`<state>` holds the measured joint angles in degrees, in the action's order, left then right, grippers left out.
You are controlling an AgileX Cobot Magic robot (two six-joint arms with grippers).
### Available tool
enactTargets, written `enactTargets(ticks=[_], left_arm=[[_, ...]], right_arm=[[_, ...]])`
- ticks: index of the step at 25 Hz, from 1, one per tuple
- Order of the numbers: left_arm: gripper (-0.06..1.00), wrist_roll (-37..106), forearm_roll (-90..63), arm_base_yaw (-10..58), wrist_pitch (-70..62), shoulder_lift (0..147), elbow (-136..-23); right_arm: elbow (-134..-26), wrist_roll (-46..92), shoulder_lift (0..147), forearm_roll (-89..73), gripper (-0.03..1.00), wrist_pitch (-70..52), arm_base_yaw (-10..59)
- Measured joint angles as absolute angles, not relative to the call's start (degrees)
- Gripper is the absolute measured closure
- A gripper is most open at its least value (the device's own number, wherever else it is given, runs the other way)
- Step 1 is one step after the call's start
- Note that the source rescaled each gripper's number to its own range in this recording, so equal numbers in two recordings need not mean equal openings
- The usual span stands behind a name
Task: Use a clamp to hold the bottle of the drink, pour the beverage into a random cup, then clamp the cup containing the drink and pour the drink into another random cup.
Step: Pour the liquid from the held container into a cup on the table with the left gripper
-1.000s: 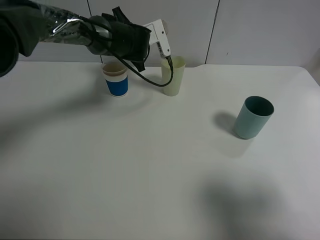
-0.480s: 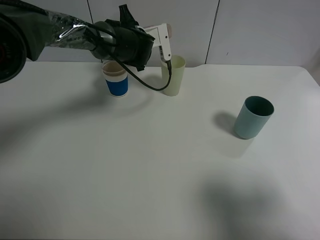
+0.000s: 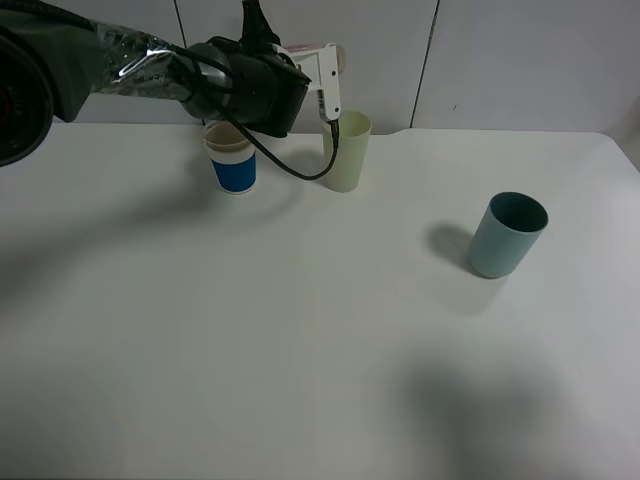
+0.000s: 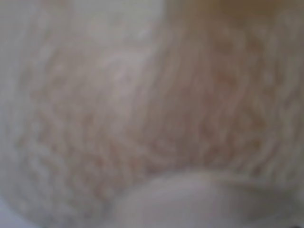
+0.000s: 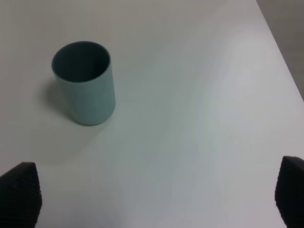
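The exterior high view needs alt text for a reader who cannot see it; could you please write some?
A dark robot arm reaches from the left over the far edge of a white table, above a blue-and-white cup and beside a pale yellow-green cup. A teal cup stands alone to the right.

Matt white table [image 3: 300,330] carries a smooth teal plastic cup [image 3: 506,235], a pale yellow-green plastic cup [image 3: 346,152] and a blue-and-white cup [image 3: 232,158].
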<state>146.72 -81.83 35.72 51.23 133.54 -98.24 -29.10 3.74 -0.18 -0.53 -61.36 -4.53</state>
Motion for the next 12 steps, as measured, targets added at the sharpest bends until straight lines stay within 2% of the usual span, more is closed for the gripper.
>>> enactTargets(ticks=[12], left_arm=[[0.94,146.93,-78.12,35.72,51.23,133.54,-98.24]], right_arm=[[-29.10,3.74,-0.18,-0.53,0.00,-61.36,-4.53]])
